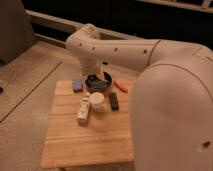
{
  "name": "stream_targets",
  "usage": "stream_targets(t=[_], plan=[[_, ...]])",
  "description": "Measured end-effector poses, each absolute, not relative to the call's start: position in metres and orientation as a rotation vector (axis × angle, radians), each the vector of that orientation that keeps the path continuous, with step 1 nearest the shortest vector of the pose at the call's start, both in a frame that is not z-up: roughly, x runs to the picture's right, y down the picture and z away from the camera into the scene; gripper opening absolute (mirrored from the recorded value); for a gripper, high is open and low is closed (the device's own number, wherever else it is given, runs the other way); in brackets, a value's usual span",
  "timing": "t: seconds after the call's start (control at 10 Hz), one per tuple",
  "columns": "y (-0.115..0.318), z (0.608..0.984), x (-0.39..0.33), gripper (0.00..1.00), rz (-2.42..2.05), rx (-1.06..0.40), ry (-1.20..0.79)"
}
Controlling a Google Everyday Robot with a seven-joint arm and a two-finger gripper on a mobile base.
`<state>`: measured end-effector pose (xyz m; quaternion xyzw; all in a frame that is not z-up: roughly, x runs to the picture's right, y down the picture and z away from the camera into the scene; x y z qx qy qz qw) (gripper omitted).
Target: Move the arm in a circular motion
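Now the arm (125,50) arcs above the wooden table (90,145), gripper (98,80) hanging well above the dark bowl (100,84), carrying nothing for its circle.

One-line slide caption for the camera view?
Cream-white arm reaches over a wooden table, gripper well above a dark bowl.

I count one arm (150,55), its gripper (98,80) well above one dark bowl (102,85); one white cup (98,102), one blue sponge (77,85), one white bottle (84,110), one black bar (114,101), one orange tool (121,86), one wooden table (85,140).
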<state>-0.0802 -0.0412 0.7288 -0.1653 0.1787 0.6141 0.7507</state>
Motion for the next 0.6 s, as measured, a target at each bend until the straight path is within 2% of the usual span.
stream_targets(t=[0.4,0.6], plan=[[0.018,0.706,-0.108,0.65,1.258,-0.396,0.393],[0.031,0.706,-0.099,0.65,1.295,-0.397,0.408]])
